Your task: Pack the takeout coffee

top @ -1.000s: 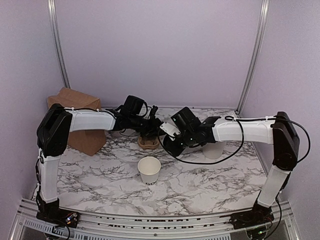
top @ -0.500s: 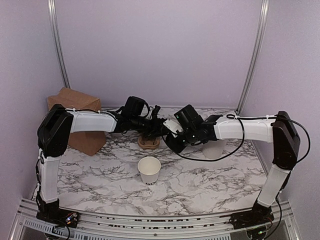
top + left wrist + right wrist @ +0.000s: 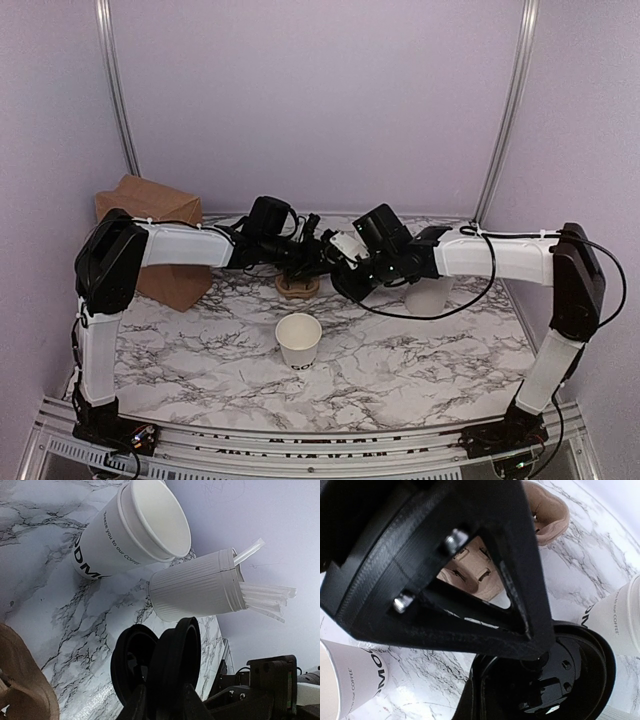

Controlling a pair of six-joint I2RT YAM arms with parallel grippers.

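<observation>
Brings the right gripper (image 3: pixel 343 262) in closer against the left gripper (image 3: pixel 312 253), above the cardboard tray (image 3: pixel 297 288) (a lid hand-off, probably). Shows the left closing on black lids (image 3: pixel 172 655); cannot tell the right's grip. Leaves the coffee cup (image 3: pixel 299 340) lidless, unpacked, at the middle of the table (image 3: pixel 420 360).

Lidless white cup (image 3: pixel 299 340) on marble table (image 3: pixel 430 372), brown bag (image 3: pixel 150 197) far left.

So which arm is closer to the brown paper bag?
Left. The left arm passes just in front of the brown paper bag; the right arm reaches in from the opposite side.
</observation>
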